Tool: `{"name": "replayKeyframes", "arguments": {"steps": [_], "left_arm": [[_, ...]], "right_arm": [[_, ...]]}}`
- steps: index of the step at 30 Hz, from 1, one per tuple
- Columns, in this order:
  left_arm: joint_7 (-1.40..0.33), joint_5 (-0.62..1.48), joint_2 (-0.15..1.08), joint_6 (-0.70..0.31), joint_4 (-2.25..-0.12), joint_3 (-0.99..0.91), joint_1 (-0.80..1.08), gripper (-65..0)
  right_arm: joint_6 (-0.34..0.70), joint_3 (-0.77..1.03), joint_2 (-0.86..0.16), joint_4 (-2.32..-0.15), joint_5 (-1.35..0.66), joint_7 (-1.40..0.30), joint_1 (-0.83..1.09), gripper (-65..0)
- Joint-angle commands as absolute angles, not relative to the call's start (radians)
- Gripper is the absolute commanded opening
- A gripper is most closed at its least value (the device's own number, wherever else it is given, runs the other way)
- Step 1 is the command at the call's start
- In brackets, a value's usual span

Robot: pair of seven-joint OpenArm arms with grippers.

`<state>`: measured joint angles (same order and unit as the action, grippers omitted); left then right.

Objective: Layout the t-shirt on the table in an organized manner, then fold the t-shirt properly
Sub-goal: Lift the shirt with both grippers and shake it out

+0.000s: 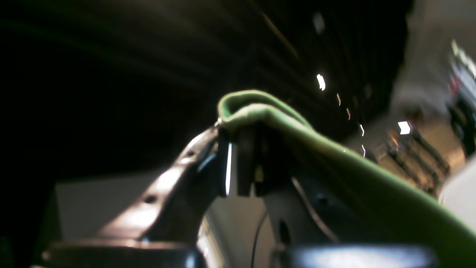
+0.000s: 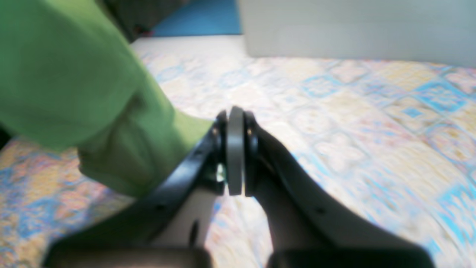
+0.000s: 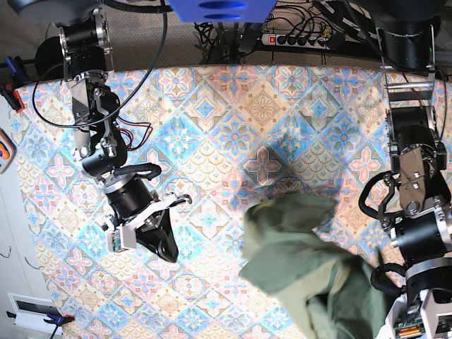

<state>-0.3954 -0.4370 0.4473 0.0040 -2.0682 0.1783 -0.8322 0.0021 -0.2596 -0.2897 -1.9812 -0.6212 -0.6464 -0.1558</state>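
Left jaws clamp the olive t-shirt hem; right jaws together, empty. Risk: single-point lift bunches fabric over the desk.

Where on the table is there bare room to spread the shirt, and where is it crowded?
Free: the table between the arms, above the shirt. Crowded: the lower right, where the left gripper holds the bunched shirt; the right gripper takes the lower left.
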Motion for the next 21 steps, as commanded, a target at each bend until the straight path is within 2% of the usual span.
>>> {"name": "replayKeyframes", "arguments": {"steps": [1,5,10,12,18,21], "left_arm": [[-0.395,-0.418,0.456,0.007,-2.066,0.177,-0.88,-65.0],[-0.397,-0.374,0.46,0.007,-2.064,0.245,-0.932,-65.0],[-0.401,-0.375,0.397,0.005,-2.006,0.509,-0.915,-65.0],[-0.401,-0.377,0.329,0.005,-1.952,0.581,-0.877,-65.0],[-0.386,-0.438,0.07,0.005,-1.662,0.61,-0.766,-65.0],[-0.294,-0.469,-0.03,0.005,-1.521,0.61,-0.742,-65.0]], "right_arm": [[-0.002,-0.225,-0.303,-2.0,-0.621,-0.616,-0.156,-64.7],[-0.002,-0.154,-0.305,-2.002,-0.622,-0.615,-0.097,-64.7],[-0.002,-0.018,-0.305,-2.002,-0.622,-0.61,-0.01,-64.6],[-0.002,0.061,-0.326,-2.002,-0.624,-0.608,0.042,-64.7],[-0.002,0.259,-0.401,-2.002,-0.624,-0.595,0.18,-64.7],[-0.002,0.315,-0.427,-2.0,-0.624,-0.544,0.254,-64.6]]}}
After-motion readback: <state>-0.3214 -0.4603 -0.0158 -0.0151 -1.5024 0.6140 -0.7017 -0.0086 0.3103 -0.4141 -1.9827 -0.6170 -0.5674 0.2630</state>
